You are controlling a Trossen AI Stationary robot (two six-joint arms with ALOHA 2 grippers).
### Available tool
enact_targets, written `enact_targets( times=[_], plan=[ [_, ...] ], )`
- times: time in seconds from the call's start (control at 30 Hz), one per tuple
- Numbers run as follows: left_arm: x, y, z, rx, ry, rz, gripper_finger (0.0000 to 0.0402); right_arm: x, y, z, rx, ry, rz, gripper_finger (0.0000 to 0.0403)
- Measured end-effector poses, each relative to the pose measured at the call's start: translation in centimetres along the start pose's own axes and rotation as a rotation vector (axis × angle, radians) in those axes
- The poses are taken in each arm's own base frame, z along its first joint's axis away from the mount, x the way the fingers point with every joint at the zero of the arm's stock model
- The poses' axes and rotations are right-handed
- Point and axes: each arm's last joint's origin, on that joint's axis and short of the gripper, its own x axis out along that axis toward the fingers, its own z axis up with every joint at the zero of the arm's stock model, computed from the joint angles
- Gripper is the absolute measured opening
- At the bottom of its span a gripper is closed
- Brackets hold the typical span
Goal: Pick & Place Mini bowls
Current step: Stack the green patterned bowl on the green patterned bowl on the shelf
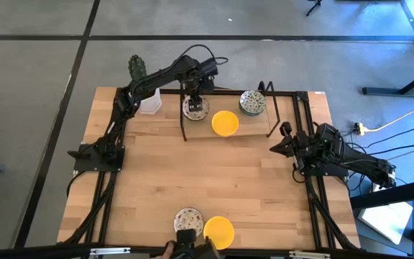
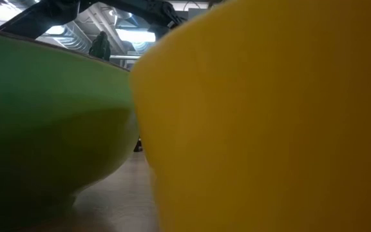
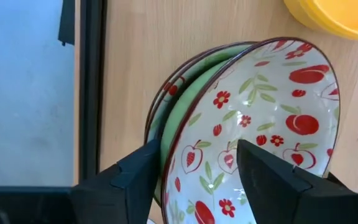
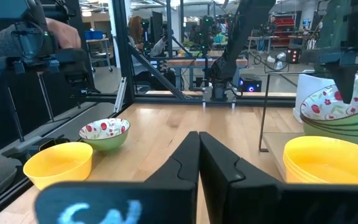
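the left gripper [image 1: 195, 103] hangs over the red stack [image 1: 195, 108] at the table's far edge, fingers [image 3: 132, 180] spread, one on each side of the top bowl's [image 3: 253, 124] rim. that red-fruit bowl sits tilted on the green-sided bowls under it, its rim in the gap between the fingers but not pinched, as far as the wrist view shows. beside the stack lie a yellow stack [image 1: 225, 123] and, further along, a grey-green stack [image 1: 252, 102].

this looks like the release step: a bowl just set on its stack and let go. the next move calls for a straight lift clear of the rim, without nudging the tilted bowl off the pile, then a reach to the near edge where a red bowl [image 1: 189, 218] and a yellow bowl [image 1: 219, 231] wait.

the right gripper [image 1: 287, 146] rests at the table's right side, fingers pressed together, holding nothing.
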Motion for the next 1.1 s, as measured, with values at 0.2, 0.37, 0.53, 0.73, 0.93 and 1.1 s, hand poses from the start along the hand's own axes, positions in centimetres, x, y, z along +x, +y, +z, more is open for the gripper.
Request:
enact_targets(
  times=[0.2, 0.37, 0.53, 0.73, 0.93, 1.1],
  plan=[
    [-0.2, 0.2, 0.5, 0.068, -0.044, 0.035, 0.0208, 0.0, 0.0, 0.0, 0.0, 0.0, 0.0, 0.0012],
    [-0.1, 0.9, 1.2, 0.086, -0.085, 0.169, 0.0208, 0.0, 0.0, 0.0, 0.0, 0.0, -0.001, 0.0012],
    [-0.2, 1.2, 1.4, 0.078, -0.083, 0.251, 0.0207, 0.0, 0.0, 0.0, -0.006, -0.001, -0.002, 0.0012],
    [-0.3, 0.7, 1.4, 0.024, -0.022, 0.356, 0.02, 0.0, 0.0, 0.0, -0.006, -0.001, -0.003, 0.0012],
    [-0.4, -1.3, 1.3, 0.064, 0.072, 0.396, 0.0153, 0.0, 0.0, 0.0, -0.003, 0.0, -0.002, 0.0012],
    [-1.1, -4.2, 1.8, 0.1, 0.07, 0.393, 0.0091, 0.0, 0.0, 0.0, -0.003, 0.0, -0.002, 0.0012]
  ],
)
